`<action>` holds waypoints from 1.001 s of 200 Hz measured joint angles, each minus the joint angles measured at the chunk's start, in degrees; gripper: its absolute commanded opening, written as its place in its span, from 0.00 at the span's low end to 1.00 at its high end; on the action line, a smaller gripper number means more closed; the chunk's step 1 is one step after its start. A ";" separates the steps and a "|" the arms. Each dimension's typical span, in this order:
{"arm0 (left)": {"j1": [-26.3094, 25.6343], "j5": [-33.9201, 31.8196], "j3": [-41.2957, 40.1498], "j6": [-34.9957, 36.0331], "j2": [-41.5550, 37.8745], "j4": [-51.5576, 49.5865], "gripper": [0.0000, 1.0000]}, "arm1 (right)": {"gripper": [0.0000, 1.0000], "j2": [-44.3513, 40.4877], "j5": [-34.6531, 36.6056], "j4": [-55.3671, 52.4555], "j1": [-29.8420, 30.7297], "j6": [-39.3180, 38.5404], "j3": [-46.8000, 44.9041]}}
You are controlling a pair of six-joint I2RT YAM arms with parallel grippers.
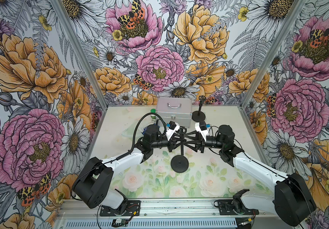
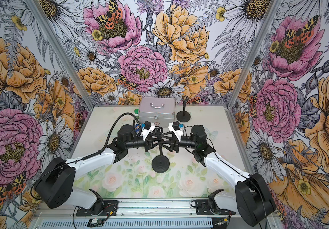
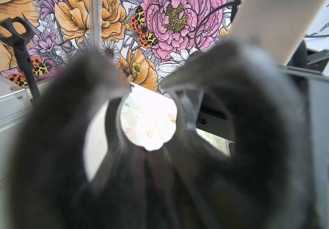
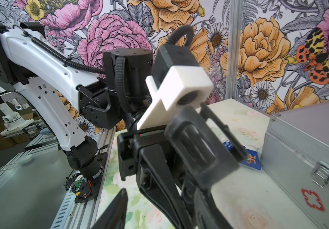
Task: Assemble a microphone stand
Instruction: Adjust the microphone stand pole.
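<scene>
While both arms meet over the middle of the desk [image 1: 229, 178], the microphone stand [image 1: 179, 164] sits between them, its pole rising from the round base to the clip [image 1: 182, 130]. Whether the base touches the desk is unclear. The left gripper [image 1: 179, 141] has its jaws clenched on the pole just below the clip. The right gripper [image 1: 187, 141] reaches the same spot from the opposite side; its jaws are closing but do not yet grasp the pole. At the back, a silver aluminium case [image 1: 174, 111] stands beside a second microphone stand [image 1: 198, 116], which is upright.
</scene>
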 measured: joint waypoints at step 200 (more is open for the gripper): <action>0.46 6.93 -3.72 1.38 -0.83 8.94 0.65 | 0.13 2.97 2.34 11.93 1.14 5.81 -2.60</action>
